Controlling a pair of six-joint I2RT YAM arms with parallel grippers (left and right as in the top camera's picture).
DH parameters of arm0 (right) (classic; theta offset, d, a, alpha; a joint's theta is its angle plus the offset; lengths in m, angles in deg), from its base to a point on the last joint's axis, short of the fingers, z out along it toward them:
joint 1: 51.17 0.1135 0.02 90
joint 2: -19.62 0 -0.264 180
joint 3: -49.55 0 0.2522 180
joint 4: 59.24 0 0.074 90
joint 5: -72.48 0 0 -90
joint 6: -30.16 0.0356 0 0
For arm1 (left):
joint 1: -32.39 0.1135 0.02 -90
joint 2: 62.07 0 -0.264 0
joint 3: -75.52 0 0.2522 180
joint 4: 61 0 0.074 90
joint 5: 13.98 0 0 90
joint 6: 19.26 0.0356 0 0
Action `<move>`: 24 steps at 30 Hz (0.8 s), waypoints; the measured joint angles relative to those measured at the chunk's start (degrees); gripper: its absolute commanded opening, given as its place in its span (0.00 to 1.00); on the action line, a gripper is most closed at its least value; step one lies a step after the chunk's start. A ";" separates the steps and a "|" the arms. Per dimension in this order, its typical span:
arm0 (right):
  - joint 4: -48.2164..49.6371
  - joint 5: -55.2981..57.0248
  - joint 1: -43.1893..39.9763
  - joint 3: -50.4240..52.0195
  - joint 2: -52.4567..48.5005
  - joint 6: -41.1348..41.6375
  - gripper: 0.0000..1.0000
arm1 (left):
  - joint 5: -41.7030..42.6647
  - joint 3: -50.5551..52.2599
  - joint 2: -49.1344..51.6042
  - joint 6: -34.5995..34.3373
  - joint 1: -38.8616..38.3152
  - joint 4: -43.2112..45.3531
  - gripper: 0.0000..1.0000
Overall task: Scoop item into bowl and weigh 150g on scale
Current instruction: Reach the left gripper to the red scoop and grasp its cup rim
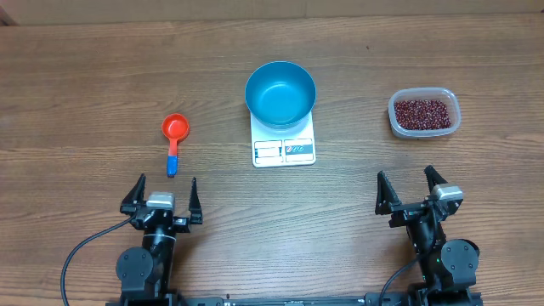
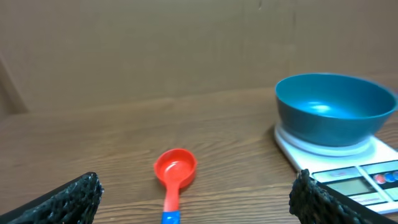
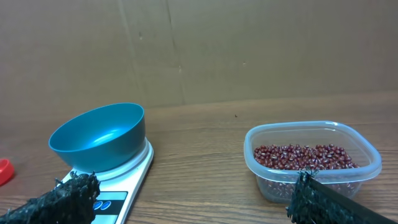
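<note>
1. Teal-blue bowl stands upright on the white scale in the upper centre of the overhead view. Its inside shows only bare blue with a glint of light.
2. White scale's display panel and printed labels stick out from under the bowl on the side facing the arms. The display is too small for me to read.
3. Clear plastic tub sits at the right of the frame, well apart from the scale. It holds the dark red beans in a low layer across its bottom, well under the rim in the right wrist view.
4. Red scoop with a blue handle end lies flat on the wooden table, left of centre and apart from the scale. Its cup looks bare, though the view is soft.
5. Left gripper, lower left, has its jaws spread wide on nothing, near the scoop's handle.
6. Right gripper, lower right, is likewise spread wide and holds nothing, below the tub.
</note>
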 measured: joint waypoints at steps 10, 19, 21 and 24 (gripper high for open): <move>0.02 0.00 -0.02 0.00 0.00 0.02 1.00 | 0.90 -10.91 6.78 -3.21 0.00 -2.99 1.00; 0.00 -0.02 0.00 0.00 0.00 0.02 1.00 | 1.62 -30.23 27.91 -5.75 0.04 -13.68 1.00; 0.02 0.00 0.00 0.00 0.00 0.02 1.00 | 1.75 -34.95 33.68 -5.77 0.35 -17.20 1.00; 0.02 -0.02 0.00 0.00 0.00 -0.02 1.00 | 3.19 -42.40 42.64 -5.75 1.68 -22.49 1.00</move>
